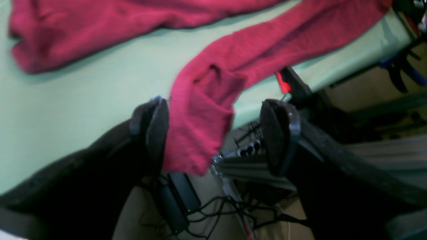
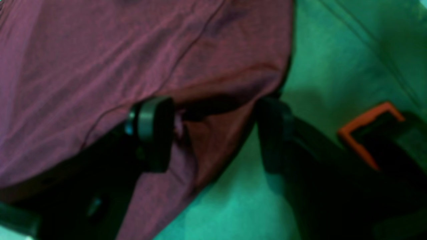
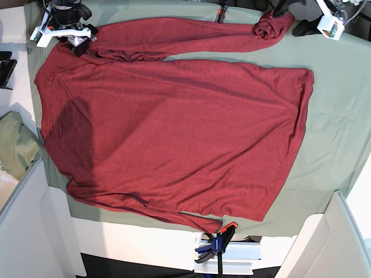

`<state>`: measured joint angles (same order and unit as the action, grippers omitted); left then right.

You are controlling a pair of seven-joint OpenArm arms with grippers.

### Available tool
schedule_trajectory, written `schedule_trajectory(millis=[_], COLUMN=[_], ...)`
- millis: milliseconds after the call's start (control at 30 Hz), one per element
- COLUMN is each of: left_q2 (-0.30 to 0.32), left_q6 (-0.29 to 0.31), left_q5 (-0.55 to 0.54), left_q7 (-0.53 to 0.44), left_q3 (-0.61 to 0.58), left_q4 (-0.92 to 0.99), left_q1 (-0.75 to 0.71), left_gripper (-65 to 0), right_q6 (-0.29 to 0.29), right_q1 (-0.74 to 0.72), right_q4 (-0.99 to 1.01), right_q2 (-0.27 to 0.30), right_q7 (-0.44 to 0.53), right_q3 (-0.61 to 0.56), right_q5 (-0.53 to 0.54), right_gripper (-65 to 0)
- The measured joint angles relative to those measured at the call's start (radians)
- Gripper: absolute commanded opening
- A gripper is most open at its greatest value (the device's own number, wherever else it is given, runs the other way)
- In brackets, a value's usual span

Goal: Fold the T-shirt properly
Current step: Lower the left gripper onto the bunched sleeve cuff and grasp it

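The thin, limp T-shirt [image 1: 206,110] should drape and slip, so the wide-open left gripper [image 1: 217,136] should pinch the cuff [image 1: 196,146] hanging between its pads, while the right gripper [image 2: 213,133] straddles fabric, also spread.

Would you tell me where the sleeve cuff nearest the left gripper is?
In the left wrist view, the cuff hangs over the table edge between the open left gripper's fingers.

From the base view I can't see the right gripper [image 3: 81,47] properly; it sits half under its white mount at the T-shirt [image 3: 174,133] shoulder. The left gripper [image 3: 301,26] is cut by the top edge. My right wrist view is soft, so I cannot tell whether those fingers [image 2: 155,133] touch cloth. The bundled green cloth [image 3: 14,145] runs off frame.
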<state>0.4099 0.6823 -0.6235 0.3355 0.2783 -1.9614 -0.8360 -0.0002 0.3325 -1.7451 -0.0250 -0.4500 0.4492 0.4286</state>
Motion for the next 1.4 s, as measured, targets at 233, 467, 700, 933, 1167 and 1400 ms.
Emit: schedule_trajectory(millis=[233,467,700,933,1167,1400], left_q2=[0.0,0.0,0.0,0.0,0.0,-0.003], left_q6=[-0.024,-0.068,-0.069,-0.072,-0.096,-0.121], left_q5=[0.145,0.196,0.21,0.208,0.274,0.27], left_q7=[-0.029,-0.036,-0.036,-0.037,-0.053,-0.072], left_q3=[-0.069,-0.068,-0.068,-0.09,-0.176,-0.174], left_q4=[0.002,0.019,0.085,0.099,0.099,0.134], left_q1=[0.032,0.064,0.096,0.108,0.127,0.147], left_gripper=[-18.9,-18.9,-18.8,-18.9,-18.9,-22.1], right_q6=[0.0,0.0,0.0,0.0,0.0,0.0], right_q1=[0.0,0.0,0.0,0.0,0.0,0.003], right_q4=[0.0,0.0,0.0,0.0,0.0,0.0], right_q2=[0.0,0.0,0.0,0.0,0.0,0.0], right_q7=[0.0,0.0,0.0,0.0,0.0,0.001], right_q3=[0.0,0.0,0.0,0.0,0.0,0.0], right_q5=[0.0,0.0,0.0,0.0,-0.001,-0.034], right_gripper=[-25.8,-25.8,-25.8,-25.8,-25.8,-26.0])
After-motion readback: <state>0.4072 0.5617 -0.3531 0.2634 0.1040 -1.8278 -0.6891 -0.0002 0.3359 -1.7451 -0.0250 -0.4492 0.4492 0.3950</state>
